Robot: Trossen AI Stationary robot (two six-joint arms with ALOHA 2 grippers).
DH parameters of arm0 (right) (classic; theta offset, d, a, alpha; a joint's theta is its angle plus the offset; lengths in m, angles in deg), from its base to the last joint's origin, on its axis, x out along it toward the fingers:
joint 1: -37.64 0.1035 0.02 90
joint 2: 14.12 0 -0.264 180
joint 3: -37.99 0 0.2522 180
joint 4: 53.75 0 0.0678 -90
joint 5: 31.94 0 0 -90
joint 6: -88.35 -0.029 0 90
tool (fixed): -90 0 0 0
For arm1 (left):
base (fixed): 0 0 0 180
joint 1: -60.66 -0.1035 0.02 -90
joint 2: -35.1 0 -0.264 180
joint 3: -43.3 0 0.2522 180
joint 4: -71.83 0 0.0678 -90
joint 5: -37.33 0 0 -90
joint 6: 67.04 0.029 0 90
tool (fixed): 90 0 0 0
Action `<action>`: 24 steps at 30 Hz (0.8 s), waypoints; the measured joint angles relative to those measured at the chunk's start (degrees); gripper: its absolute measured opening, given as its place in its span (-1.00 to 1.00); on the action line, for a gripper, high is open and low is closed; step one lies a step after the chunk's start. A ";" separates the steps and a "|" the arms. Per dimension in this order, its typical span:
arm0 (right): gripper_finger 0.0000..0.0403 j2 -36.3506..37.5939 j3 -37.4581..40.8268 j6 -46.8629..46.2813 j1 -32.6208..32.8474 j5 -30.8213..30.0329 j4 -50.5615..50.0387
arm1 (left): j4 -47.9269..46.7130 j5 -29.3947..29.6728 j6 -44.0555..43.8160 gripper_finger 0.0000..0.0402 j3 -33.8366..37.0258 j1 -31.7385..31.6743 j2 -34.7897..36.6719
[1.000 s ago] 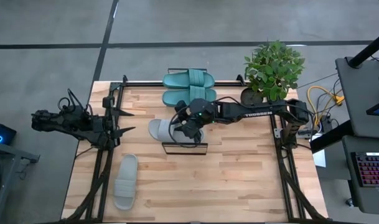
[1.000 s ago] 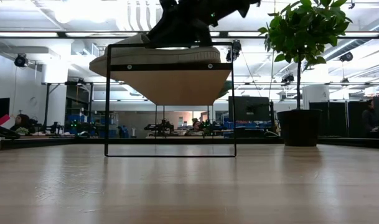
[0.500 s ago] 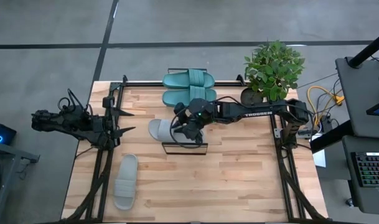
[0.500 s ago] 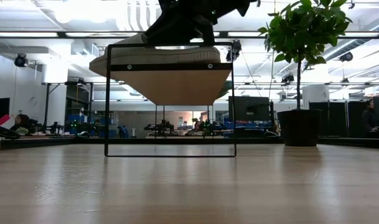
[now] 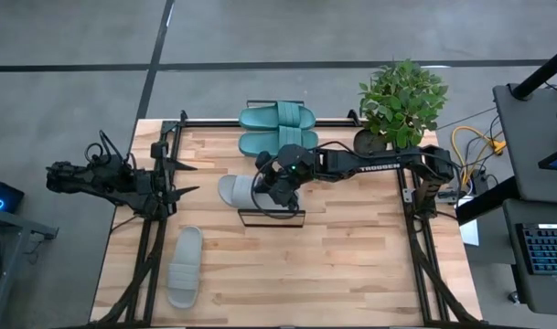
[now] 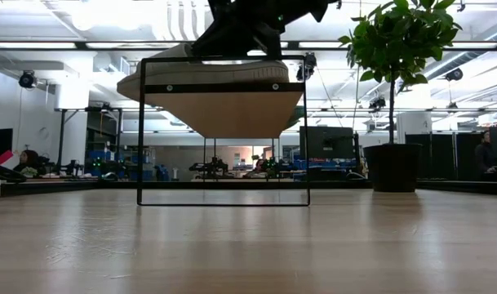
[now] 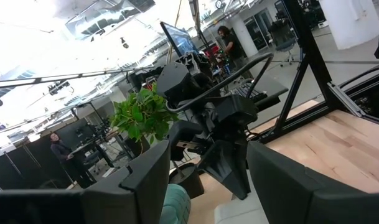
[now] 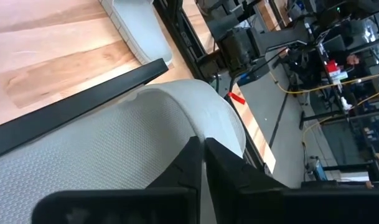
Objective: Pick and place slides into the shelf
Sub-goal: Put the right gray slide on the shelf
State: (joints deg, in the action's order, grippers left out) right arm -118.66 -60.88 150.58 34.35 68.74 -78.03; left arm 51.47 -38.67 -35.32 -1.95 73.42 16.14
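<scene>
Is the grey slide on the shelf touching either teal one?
Apart. The high view shows bare tabletop between the grey slide on the shelf and the teal slides.

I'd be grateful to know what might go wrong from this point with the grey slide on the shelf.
The grey slide overhangs the shelf end, so a nudge may tip it off. The right gripper, jaws shut just above the slide, might drag it when lifting. The other grey slide lies far away, a longer carry.

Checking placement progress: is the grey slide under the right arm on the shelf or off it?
On: the grey slide rests on the shelf top.
</scene>
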 joint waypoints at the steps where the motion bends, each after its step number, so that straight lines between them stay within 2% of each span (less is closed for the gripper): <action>1: -0.95 0.00 0.01 0.37 0.00 0.07 -0.01 | 0.00 0.00 -0.01 -0.01 0.00 0.01 0.00; 6: -0.96 0.00 0.01 2.33 0.00 0.78 -0.01 | -0.01 0.00 -0.01 -0.01 0.01 0.01 0.00; 10: -0.96 0.00 0.01 2.36 -0.17 4.00 0.09 | -0.01 0.00 -0.01 -0.01 0.00 0.01 0.00; 19: -0.96 0.02 0.05 4.01 -0.15 4.82 0.62 | -0.01 0.00 -0.01 -0.01 0.00 0.01 0.00; 24: -0.96 0.13 0.05 3.90 -0.20 8.53 0.80 | -0.01 0.00 0.00 -0.01 0.00 0.00 0.00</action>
State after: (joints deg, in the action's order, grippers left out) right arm -118.52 -60.83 154.48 34.16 77.27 -77.22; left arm 51.45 -38.67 -35.33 -1.95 73.42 16.14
